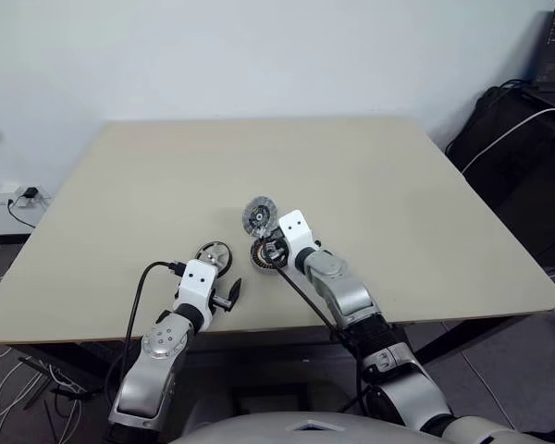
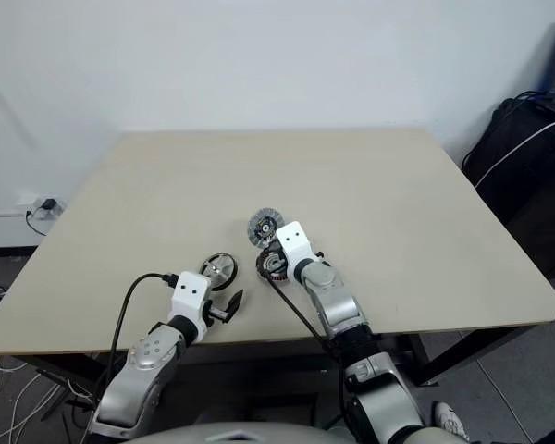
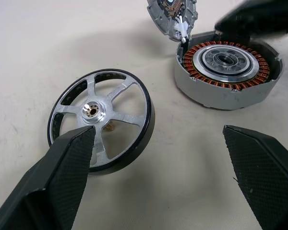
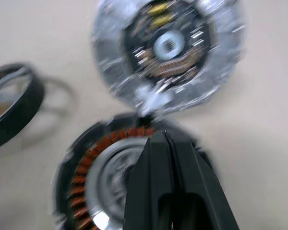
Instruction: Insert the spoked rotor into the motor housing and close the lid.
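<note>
Left gripper (image 3: 158,177) wide | right gripper (image 4: 165,139) closed, empty | spoked rotor (image 3: 102,120) tilted, dark-rimmed

Plain beige table (image 1: 370,194), with a spoked rotor (image 3: 102,125) resting tilted beside the motor housing (image 3: 228,72).

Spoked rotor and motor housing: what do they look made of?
Spoked rotor: apparently bright machined metal spokes and hub, inside a glossy black rim. Motor housing: matte grey shell, possibly cast metal or plastic, around copper-coloured windings and a shiny silvery centre ring.
</note>
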Motion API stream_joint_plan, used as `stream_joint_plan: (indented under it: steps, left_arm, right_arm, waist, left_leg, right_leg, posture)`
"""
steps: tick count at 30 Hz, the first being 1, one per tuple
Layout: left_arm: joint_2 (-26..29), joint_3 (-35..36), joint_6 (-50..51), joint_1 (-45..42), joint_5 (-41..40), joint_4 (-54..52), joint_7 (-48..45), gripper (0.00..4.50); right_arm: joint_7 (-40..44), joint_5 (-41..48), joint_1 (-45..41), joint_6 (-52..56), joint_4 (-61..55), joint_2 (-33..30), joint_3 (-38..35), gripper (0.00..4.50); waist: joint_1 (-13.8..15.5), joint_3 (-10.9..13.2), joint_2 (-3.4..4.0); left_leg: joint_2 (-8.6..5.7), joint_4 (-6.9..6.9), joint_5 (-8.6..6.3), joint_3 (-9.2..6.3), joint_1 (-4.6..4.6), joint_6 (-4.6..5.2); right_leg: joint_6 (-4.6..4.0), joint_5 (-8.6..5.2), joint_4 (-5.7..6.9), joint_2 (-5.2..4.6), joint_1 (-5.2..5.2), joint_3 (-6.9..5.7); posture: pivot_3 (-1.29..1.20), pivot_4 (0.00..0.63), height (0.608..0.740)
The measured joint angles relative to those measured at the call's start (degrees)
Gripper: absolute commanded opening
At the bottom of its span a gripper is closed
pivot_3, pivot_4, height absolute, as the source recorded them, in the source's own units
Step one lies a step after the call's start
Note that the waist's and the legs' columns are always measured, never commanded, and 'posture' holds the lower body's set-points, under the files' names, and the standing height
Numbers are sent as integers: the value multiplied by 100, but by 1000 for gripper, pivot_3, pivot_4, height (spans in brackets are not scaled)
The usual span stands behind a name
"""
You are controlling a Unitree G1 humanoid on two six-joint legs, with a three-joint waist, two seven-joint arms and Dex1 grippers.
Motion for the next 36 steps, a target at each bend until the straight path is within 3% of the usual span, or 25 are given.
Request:
stream_joint_plan:
  steps: [5, 25, 36]
  left_arm:
    - [0, 1, 0, 8, 0, 0, 3, 4500]
    - [7, 1, 0, 16, 0, 0, -7, 4500]
    - [3, 0, 2, 20, 1, 0, 0, 4500]
  right_arm:
    - [286, -66, 43, 99, 76, -48, 278, 43]
    - [82, 29, 63, 54, -305, 29, -6, 43]
    - [282, -78, 167, 284, -195, -94, 273, 43]
  waist:
    - [-5, -9, -11]
    - [3, -7, -11]
    - [-5, -12, -15]
  left_leg:
    - [3, 0, 0, 1, 13, 0]
    - [3, -1, 0, 1, -2, -1]
    - [5, -1, 0, 1, 13, -1]
  right_leg:
    - [-2, -1, 1, 0, 11, 0]
    - [-3, -2, 2, 0, -5, 0]
    - [-6, -4, 2, 0, 10, 0]
  posture:
    - [0, 0, 740]
    - [0, 0, 740]
    - [0, 0, 740]
